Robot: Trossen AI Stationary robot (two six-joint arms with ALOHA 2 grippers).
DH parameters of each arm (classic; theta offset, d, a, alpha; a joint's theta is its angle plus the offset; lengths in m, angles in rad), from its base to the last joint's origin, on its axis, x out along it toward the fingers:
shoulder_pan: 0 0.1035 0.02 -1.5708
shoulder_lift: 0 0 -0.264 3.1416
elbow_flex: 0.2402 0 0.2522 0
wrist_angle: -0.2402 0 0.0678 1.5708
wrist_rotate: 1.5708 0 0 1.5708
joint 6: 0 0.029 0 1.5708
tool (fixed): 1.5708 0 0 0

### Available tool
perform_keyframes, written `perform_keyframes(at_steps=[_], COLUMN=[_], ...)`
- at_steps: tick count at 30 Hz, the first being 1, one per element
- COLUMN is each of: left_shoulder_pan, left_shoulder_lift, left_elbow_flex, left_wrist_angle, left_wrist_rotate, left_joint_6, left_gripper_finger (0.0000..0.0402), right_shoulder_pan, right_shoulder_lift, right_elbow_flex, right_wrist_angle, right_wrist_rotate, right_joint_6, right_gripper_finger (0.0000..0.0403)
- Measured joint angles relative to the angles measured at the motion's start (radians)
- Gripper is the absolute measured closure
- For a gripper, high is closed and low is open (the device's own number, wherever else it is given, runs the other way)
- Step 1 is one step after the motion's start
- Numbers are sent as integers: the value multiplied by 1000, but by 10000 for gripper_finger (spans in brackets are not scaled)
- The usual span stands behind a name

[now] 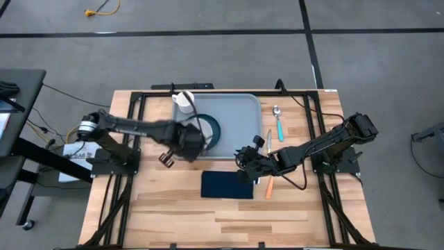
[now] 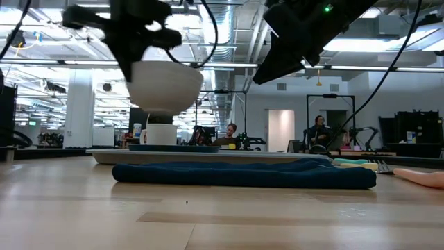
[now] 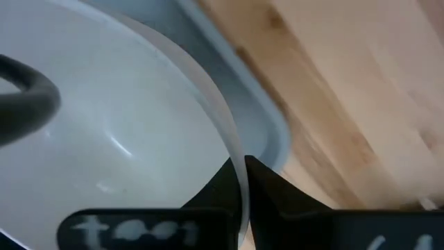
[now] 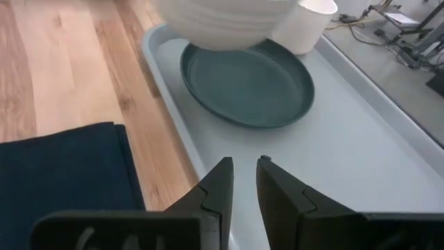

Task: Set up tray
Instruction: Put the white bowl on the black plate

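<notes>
Because the tray [image 1: 239, 111] lies flat at the far middle of the table [image 1: 173, 201], it serves as the fixed base on which the place setting is assembled; it sits directly beneath the left jaws [image 3: 239, 182] and just ahead of the right jaws [image 4: 244, 182]. A dark teal plate [image 4: 246, 87] rests on its floor near the front rim, with a white cup [image 4: 305, 24] behind it at the far corner. The left jaws are pinched tight on the rim of a white bowl [image 2: 165, 85], holding it clear above the plate, apparently for lowering onto it. The right jaws stand narrowly parted and empty over the tray's front edge. A navy napkin [image 1: 227, 185] lies on the table beside the right jaws, and cutlery [image 1: 279, 123] waits beyond the tray's right rim.
</notes>
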Motion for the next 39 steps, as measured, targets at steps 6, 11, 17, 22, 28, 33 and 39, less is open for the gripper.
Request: perform_keyframes(at_steps=[6,11,17,22,28,33,39], left_shoulder_pan=[163,238,256,255,255,255,255], left_shoulder_lift=[0,0,0,0,-1,-1,-1], left_elbow_flex=[0,0,0,0,-16,-73,-156], left_wrist_angle=[84,125,167,171,190,206,265], left_wrist_rotate=[62,108,114,135,165,156,90], left_joint_6=[92,124,142,136,119,105,102], left_gripper_finger=[401,401,401,401,401,401,401], right_shoulder_pan=[11,41,42,4,-22,-17,-17], right_shoulder_lift=[0,0,-2,-6,-6,-6,-6], right_elbow_flex=[0,0,-94,-265,-364,-368,-367], right_wrist_angle=[16,146,507,742,862,879,867], right_wrist_rotate=[-19,-211,-309,-229,-206,-207,-207], right_joint_6=[-117,-348,-437,-290,-202,-217,-218], right_gripper_finger=[344,344,344,344,344,344,344])
